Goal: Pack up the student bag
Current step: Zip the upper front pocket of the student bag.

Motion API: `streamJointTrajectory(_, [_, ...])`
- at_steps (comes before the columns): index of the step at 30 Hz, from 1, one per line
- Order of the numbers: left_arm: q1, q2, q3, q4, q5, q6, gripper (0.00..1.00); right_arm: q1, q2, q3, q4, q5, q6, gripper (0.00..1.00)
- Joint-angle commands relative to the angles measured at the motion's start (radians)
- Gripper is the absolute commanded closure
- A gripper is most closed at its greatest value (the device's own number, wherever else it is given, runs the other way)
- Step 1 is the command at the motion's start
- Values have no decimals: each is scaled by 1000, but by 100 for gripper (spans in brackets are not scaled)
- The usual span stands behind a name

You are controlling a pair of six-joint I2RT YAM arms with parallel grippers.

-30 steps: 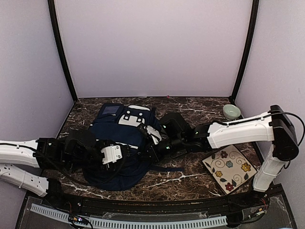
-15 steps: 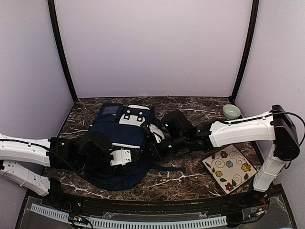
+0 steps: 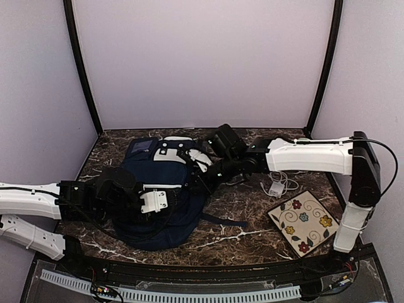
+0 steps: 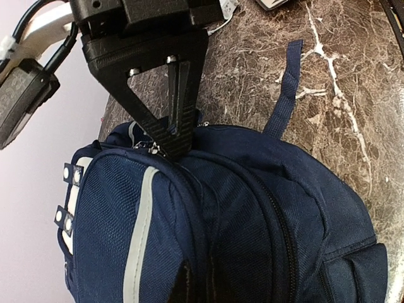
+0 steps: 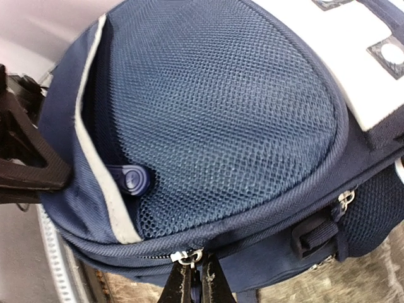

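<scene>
The student bag (image 3: 158,221) lies on the marble table, navy with a pale grey patch (image 3: 173,148) toward the back. My left gripper (image 4: 196,285) is shut on a fold of its navy fabric beside a zip line; from above it sits on the bag's middle (image 3: 178,197). My right gripper (image 5: 199,281) is shut on the bag's zip pull (image 5: 189,257), at the rim under the mesh pocket (image 5: 221,113). In the top view it meets the bag's right edge (image 3: 201,183). A small blue object (image 5: 129,180) lies inside the mesh pocket.
A white charger with its cable (image 3: 276,187) lies on the table right of the bag, under the right arm. A floral tile (image 3: 306,221) sits at the front right. A loose dark strap (image 3: 224,222) trails from the bag toward the right.
My left gripper has closed on the bag's fabric. The right arm swung back and up with the zip pull, drawing the bag's edge along and uncovering the white charger.
</scene>
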Motion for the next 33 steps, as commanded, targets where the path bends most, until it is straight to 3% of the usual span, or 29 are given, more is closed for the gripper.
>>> streamJointTrajectory(1, [-45,-51,-21,-142,137,35,100,-143,77,125,-25,531,-148,100])
streamJointTrajectory(4, [-50,-71,-24,-118,156,44,100,-142,88,154,-39,552,-321,100])
streamJointTrajectory(8, [-50,-79,-32,-108,154,57,100,-149,84,191,-149,289,-519,100])
streamJointTrajectory(10, [-51,-65,-27,-127,151,59,100,-149,104,243,-243,230,-574,100])
streamJointTrajectory(15, [-67,-26,-12,-137,175,57,100,-163,169,311,-206,450,-595,100])
streamJointTrajectory(23, [-83,7,3,-121,209,53,100,-235,250,447,-137,623,-505,100])
streamJointTrajectory(28, [-88,-17,-10,-148,244,44,100,-266,220,409,-117,525,-463,100])
streamJointTrajectory(30, [-89,-30,-18,-134,230,37,100,-266,177,343,-113,396,-482,100])
streamJointTrajectory(33, [-89,-54,-34,-95,160,32,100,-259,87,186,-59,145,-505,88])
